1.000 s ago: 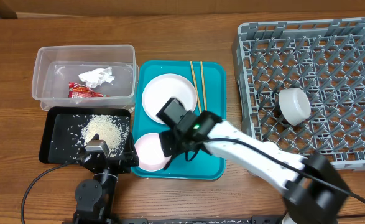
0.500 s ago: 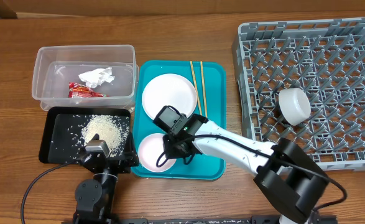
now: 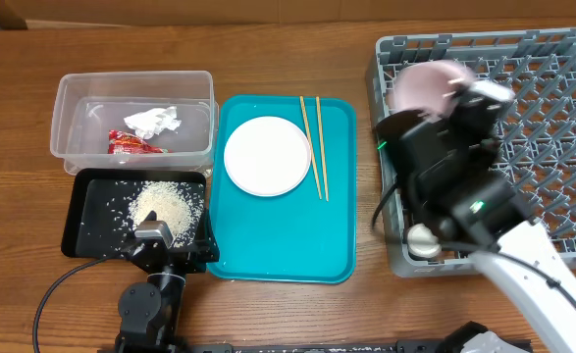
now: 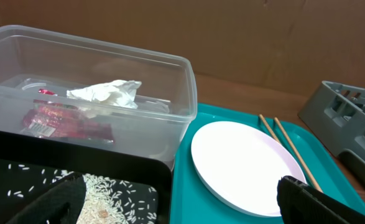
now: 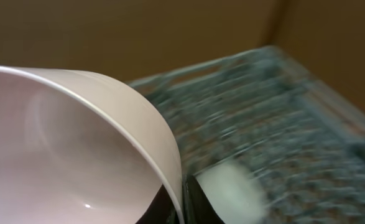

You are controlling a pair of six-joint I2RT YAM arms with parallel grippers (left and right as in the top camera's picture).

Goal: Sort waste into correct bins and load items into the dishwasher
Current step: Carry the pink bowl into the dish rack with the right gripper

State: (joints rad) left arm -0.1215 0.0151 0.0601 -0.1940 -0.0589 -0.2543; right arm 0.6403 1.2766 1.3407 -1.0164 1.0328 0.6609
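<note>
Evidently mid-carry: pinched the pale bowl by its rim in the right end effector, with two dark fingers showing at the rim. Held it tilted above the far-left corner of the dish rack, by the counter's right edge. Could not tell from overhead whether it cleared the pegs.

Had the left end effector spread and empty near the counter's near-left corner, beside the black tray of rice. Not yet loaded: white plate and chopsticks, lying on the teal tray mid-counter. Wrapper and tissue lay in the clear tub toward the far-left corner.

Judged the rim-only hold the weak point. Smooth and tilted, the bowl could pivot or slip out if swung fast, and the smeared wrist view hinted at speed. Risked also clipping the rack wall or a peg on the way down. Might equally land on the blurred pale shape under the rim, perhaps the cup.
</note>
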